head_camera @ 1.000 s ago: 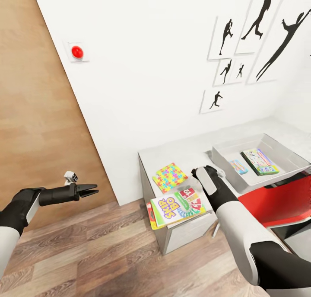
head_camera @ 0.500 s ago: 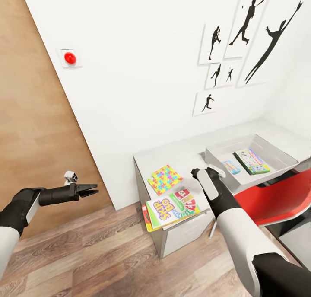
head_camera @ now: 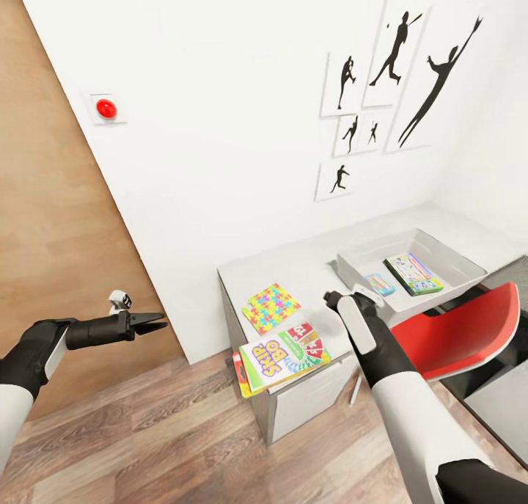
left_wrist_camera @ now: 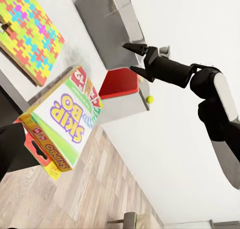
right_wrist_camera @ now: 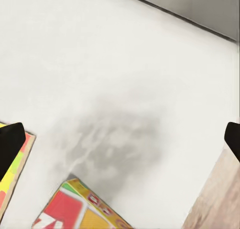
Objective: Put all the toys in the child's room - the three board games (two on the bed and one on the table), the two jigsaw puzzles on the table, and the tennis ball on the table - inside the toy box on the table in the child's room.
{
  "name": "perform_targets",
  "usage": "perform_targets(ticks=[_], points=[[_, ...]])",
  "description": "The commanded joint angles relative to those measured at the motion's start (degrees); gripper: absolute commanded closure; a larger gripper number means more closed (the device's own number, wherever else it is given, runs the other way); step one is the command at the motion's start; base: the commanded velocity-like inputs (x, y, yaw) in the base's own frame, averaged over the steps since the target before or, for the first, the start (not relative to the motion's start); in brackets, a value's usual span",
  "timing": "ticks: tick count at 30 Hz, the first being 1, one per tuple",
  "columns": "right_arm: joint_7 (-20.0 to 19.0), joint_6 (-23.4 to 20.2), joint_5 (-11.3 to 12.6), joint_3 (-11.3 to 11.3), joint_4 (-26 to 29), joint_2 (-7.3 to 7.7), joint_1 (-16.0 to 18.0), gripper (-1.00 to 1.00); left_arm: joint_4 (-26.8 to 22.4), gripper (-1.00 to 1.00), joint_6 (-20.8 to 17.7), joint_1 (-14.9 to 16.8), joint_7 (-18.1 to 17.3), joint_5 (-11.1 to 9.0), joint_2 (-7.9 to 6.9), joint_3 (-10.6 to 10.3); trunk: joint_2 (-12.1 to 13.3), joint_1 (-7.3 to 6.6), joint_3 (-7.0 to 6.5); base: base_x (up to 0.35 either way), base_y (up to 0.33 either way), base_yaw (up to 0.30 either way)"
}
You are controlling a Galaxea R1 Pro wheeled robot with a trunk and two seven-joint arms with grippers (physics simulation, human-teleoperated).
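Table [head_camera: 308, 265] sits against far white wall, its left end w/ open wood floor [head_camera: 169, 431] to the left and near side. Skip-Bo board game [head_camera: 282, 356] lies at the table's near-left corner, overhanging the near edge; its own red-and-yellow side and hang tab show, sticking out past the edge. Jigsaw puzzle [head_camera: 270, 307] flat on the top just beyond, fully on the surface, apart from the game. Toy box [head_camera: 352, 265] further right along the table, w/ a green-edged board game [head_camera: 414, 274] and a small blue item [head_camera: 379, 284] inside. Red chair [head_camera: 458, 335] tucked at the table's near side, right of the right arm.

Right gripper [left_wrist_camera: 137, 57] hovers over bare tabletop betw. Skip-Bo game and toy box, jaws apart, nothing betw. them. Left gripper [head_camera: 155, 321] hangs well left of the table over open floor, jaws close together, nothing held. Small yellow ball [left_wrist_camera: 150, 99] seen in left wrist view near the chair; what it rests on can't tell.
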State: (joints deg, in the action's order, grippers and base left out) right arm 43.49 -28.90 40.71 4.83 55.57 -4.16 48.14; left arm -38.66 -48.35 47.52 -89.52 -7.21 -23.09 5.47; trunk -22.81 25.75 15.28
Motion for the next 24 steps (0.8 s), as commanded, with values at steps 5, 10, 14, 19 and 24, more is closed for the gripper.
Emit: perform_targets(ticks=[5,10,14,19,24], points=[[-0.95,-1.31,0.59,0.06,3.51,-0.02,-2.46,-1.00,-0.02,-1.00,-0.61,0.03,-0.22,0.00,-0.02,-0.02,-0.11,0.04,-0.33,0.000,0.000,-0.104],[-6.89,-2.53,0.73,0.04,6.05,-0.11,-4.50,-1.00,-0.02,-1.00,-0.61,0.03,-0.22,0.00,-0.02,-0.02,-0.11,0.04,-0.77,0.000,0.000,-0.104],[-10.51,-3.32,0.75,0.07,7.49,-0.34,-5.98,-1.00,-0.02,-1.00,-0.59,0.03,-0.23,0.00,-0.06,-0.02,-0.11,0.04,-1.13,0.000,0.000,-0.104],[-15.55,-4.54,0.73,0.16,10.79,-0.80,-9.80,-1.00,-0.02,-1.00,-0.60,0.03,-0.22,0.00,-0.10,-0.02,-0.11,0.04,-1.57,0.000,0.000,-0.104],[-21.10,-5.16,0.75,0.25,18.03,-0.83,-15.00,-1.00,-0.02,-1.00,-0.60,0.03,-0.22,0.00,-0.11,-0.02,-0.11,0.04,-2.01,0.000,0.000,-0.103]])
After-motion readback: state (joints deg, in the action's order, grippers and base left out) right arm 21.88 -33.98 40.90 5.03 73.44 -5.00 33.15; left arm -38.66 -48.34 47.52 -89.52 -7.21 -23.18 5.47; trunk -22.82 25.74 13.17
